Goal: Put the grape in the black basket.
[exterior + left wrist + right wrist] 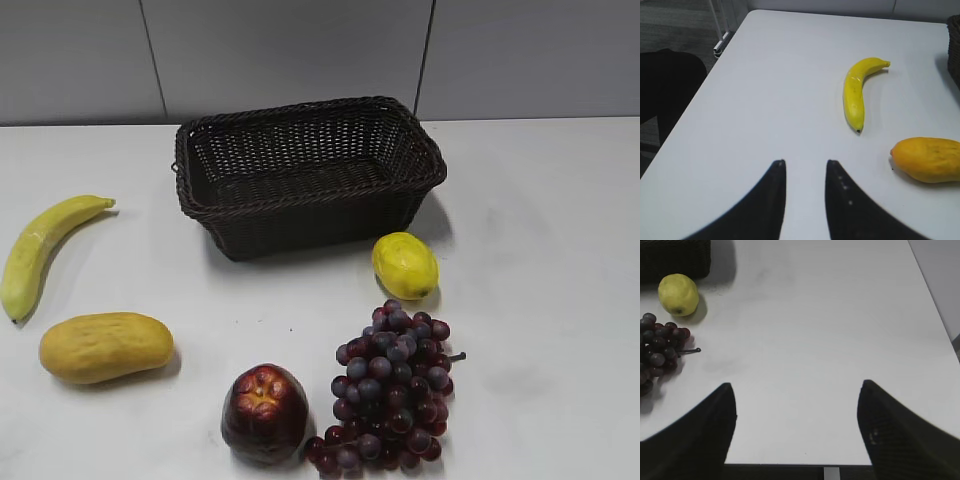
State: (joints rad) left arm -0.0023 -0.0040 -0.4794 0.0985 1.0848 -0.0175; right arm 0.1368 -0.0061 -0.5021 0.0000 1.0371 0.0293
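Observation:
The grape bunch (392, 390), dark purple-red with a thin stem, lies on the white table at the front centre-right. It also shows at the left edge of the right wrist view (660, 347). The black basket (305, 205), woven wicker, stands empty behind it at the back centre; a corner shows in the right wrist view (675, 260). My right gripper (797, 390) is wide open and empty over the table's near edge, to the right of the grapes. My left gripper (805, 165) is open with a narrow gap, empty, above bare table. Neither gripper shows in the exterior view.
A banana (40, 250) and a mango (105, 346) lie at the left, also seen in the left wrist view, banana (856, 92) and mango (929, 159). A dark red apple-like fruit (265, 412) sits left of the grapes. A yellow lemon (405, 265) lies between grapes and basket.

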